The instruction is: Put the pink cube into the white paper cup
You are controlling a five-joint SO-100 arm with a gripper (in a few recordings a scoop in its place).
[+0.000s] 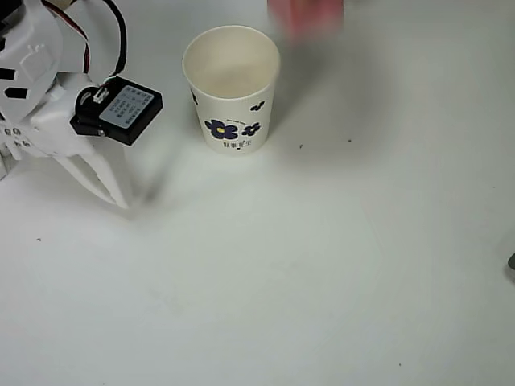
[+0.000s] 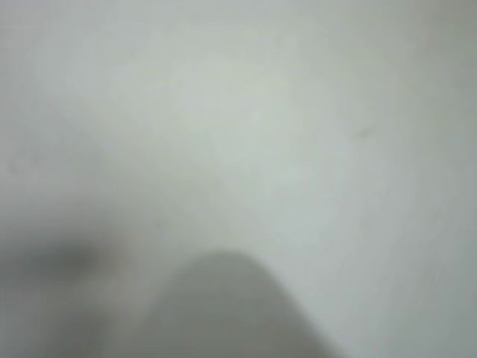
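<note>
The white bench (image 1: 322,281) is the biggest thing here. The robot's jaws (image 1: 121,199) rest at the left of the overhead view, tips down near the bench, pressed together and holding nothing. The white paper cup (image 1: 232,88) stands upright with nothing inside. The pink cube (image 1: 306,16) is a blurry pink shape at the top edge, past the cup. So the job has hardly begun: the cube must be picked up and dropped in. The cup has dark flowers and tiny writing, too small to read.
</note>
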